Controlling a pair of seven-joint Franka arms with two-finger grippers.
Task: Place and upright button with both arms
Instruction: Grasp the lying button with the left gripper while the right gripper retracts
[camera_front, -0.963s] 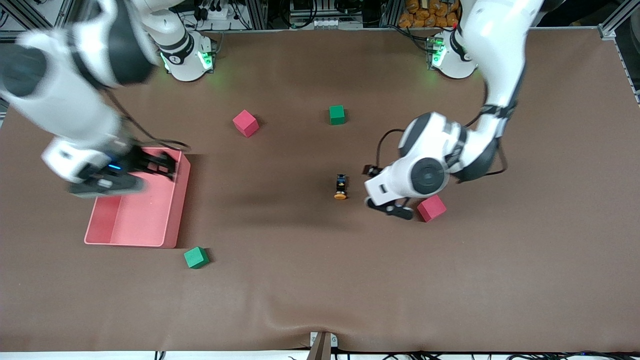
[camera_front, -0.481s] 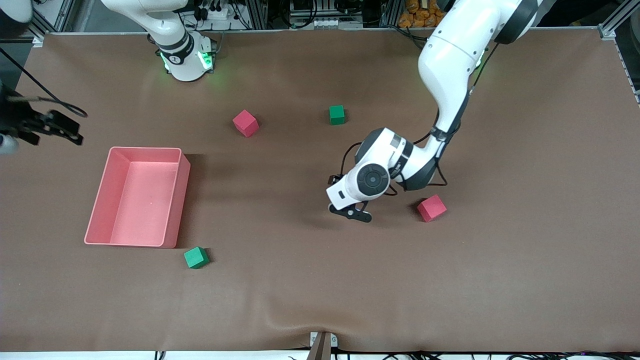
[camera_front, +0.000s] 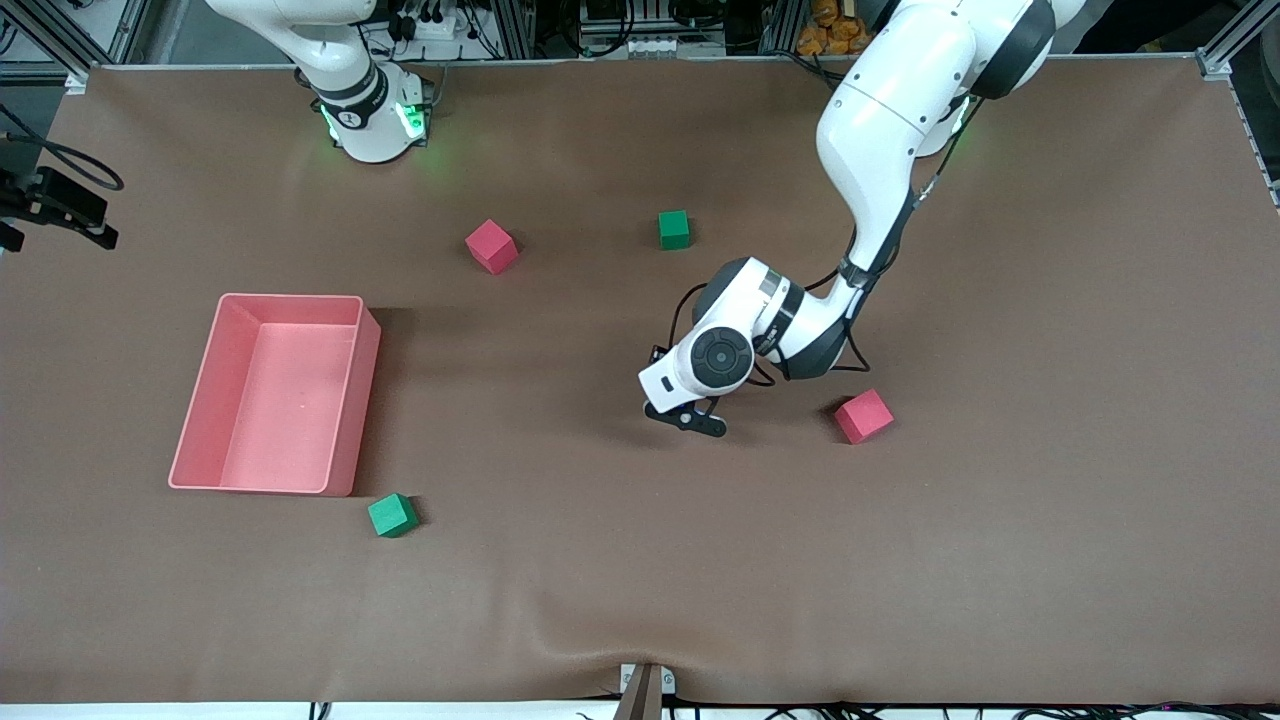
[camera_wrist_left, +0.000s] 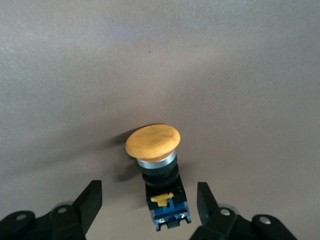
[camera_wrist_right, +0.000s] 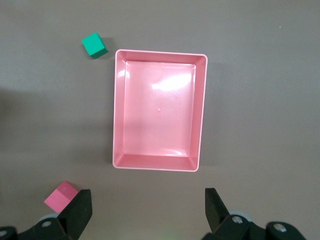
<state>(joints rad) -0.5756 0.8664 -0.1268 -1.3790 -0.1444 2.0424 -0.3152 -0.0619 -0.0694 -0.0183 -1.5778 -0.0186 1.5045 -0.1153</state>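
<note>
The button lies on its side on the brown mat; in the left wrist view its orange cap (camera_wrist_left: 152, 141) points away from the gripper. Its black body (camera_wrist_left: 161, 187) has blue and yellow bits. My left gripper (camera_wrist_left: 149, 190) is open, low over the mat, with one finger on each side of the button's body, not touching it. In the front view the left gripper (camera_front: 688, 417) and wrist hide the button. My right gripper (camera_wrist_right: 147, 210) is open and empty, high above the pink tray's end of the table, and shows at the front view's edge (camera_front: 70, 210).
A pink tray (camera_front: 362, 400) sits toward the right arm's end and also shows in the right wrist view (camera_wrist_right: 202, 110). Pink cubes (camera_front: 491, 246) (camera_front: 863, 416) and green cubes (camera_front: 674, 229) (camera_front: 392, 515) lie scattered. The nearest pink cube is close beside the left arm's wrist.
My left gripper moved toward the right arm's end of the table and now straddles the button. My right arm lifted away from the pink tray toward the table's edge.
</note>
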